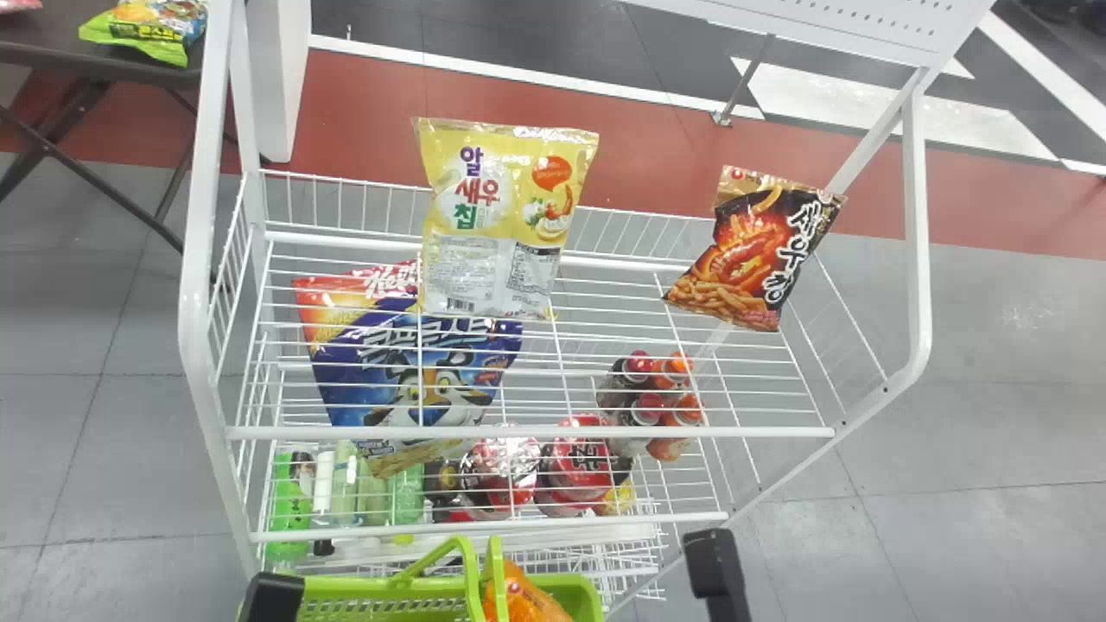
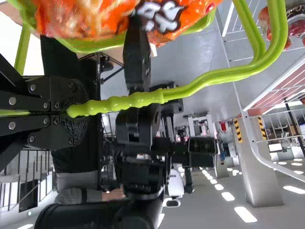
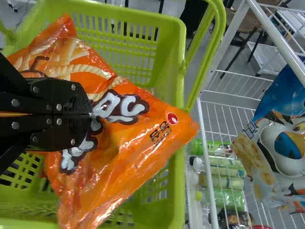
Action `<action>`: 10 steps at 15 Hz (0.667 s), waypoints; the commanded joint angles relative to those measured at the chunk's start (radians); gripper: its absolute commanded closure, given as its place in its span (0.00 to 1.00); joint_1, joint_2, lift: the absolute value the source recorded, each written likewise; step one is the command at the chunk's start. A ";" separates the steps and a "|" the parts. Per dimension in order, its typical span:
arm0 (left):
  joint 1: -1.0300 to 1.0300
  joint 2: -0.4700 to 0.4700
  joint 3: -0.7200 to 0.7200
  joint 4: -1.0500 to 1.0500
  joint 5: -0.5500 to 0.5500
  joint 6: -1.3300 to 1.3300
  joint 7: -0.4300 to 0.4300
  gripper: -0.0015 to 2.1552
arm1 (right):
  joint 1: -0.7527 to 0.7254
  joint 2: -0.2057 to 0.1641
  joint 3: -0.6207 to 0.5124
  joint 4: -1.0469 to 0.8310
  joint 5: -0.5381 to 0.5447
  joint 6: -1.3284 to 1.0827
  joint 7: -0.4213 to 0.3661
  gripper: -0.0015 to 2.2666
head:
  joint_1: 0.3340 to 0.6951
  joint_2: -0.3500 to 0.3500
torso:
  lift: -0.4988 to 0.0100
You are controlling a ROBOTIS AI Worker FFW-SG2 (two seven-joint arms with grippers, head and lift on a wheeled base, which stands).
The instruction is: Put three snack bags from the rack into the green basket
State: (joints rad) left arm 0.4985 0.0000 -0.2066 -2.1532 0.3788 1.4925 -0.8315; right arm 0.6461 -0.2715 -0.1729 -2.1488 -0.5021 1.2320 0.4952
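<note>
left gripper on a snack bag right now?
No, the left gripper is shut on the green basket handle.

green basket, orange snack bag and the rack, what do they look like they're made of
The green basket looks like glossy molded plastic, with slotted walls and smooth handles. The orange snack bag seems a shiny plastic or foil film, creased with bright glints. The rack is probably white-coated metal, judging by its thin straight wires.

Head view down over rack [image 1: 605,432], left wrist across room, right close on basket [image 3: 177,200], shared by all
</note>
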 commanded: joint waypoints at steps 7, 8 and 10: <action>0.000 -0.003 0.003 0.001 -0.001 0.001 -0.001 0.68 | -0.077 -0.040 0.256 0.228 0.117 -0.147 -0.010 0.98 | 1.00 0.00 | 0.98; 0.000 -0.003 0.006 0.001 -0.001 0.001 -0.003 0.68 | -0.062 -0.044 0.247 0.207 0.091 -0.134 0.023 0.92 | 1.00 0.00 | 0.98; 0.000 -0.003 0.009 0.001 -0.001 0.001 -0.005 0.68 | -0.008 -0.048 0.187 0.096 0.073 -0.079 0.033 0.22 | 1.00 0.00 | 0.98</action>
State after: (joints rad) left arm 0.4983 0.0000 -0.2003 -2.1521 0.3774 1.4918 -0.8363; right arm 0.6010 -0.3169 0.0566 -1.9758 -0.4127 1.1113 0.5263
